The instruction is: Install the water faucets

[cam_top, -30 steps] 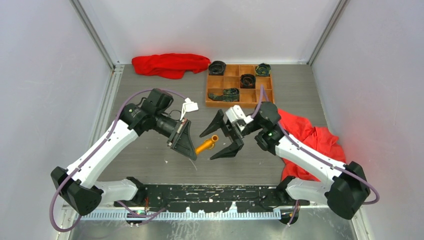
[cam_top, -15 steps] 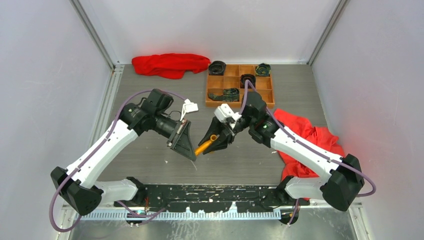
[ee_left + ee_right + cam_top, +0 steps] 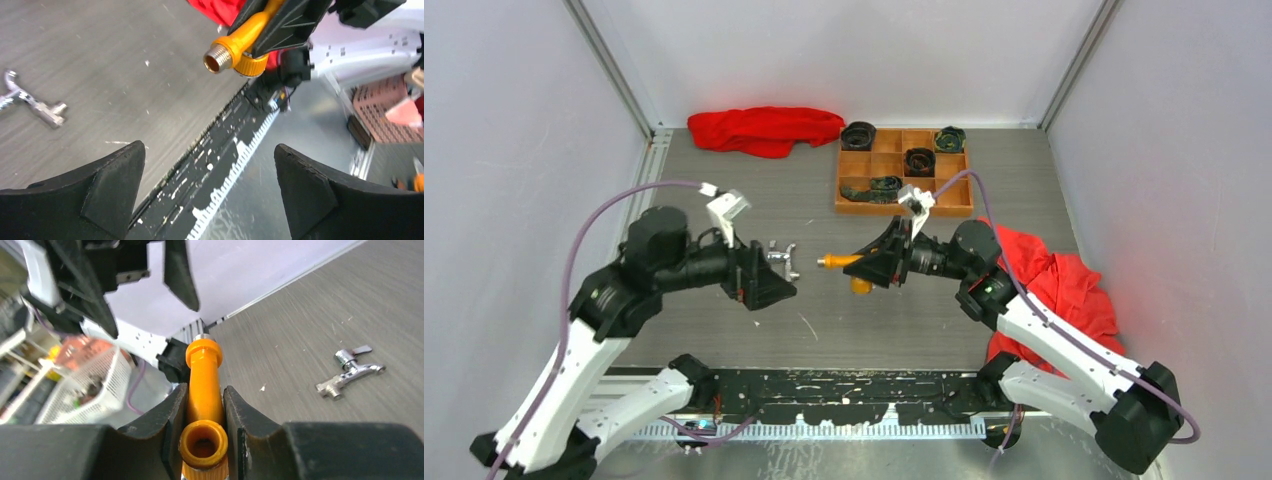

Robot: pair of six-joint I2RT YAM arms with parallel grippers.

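- From above, my left pincer [image 3: 769, 278] has its fingers spread wide and holds nothing. The silver faucet [image 3: 781, 257] shows just beside its tips.
- My right pincer [image 3: 886, 265] is clamped on the orange faucet [image 3: 842, 262], raised over the grey worktop [image 3: 724, 190]. The straight end points toward my left pincer, with a gap between them.
- At the far edge sits a wooden divided tray [image 3: 887, 165] with dark rolled items [image 3: 919, 160] in some compartments.
- In my left wrist view, my two fingers [image 3: 100, 190] stand far apart with nothing between them.
- The silver faucet [image 3: 32, 100] lies flat on the worktop [image 3: 125, 60] at the left.
- At the top, the orange faucet [image 3: 245, 42] sits in my right pincer [image 3: 287, 25], its threaded metal end toward this camera.
- In my right wrist view, my right pincer [image 3: 205, 389] presses on both sides of the orange faucet [image 3: 201, 360].
- The silver faucet [image 3: 350, 371] lies on the worktop [image 3: 300, 315] to the right, well apart.
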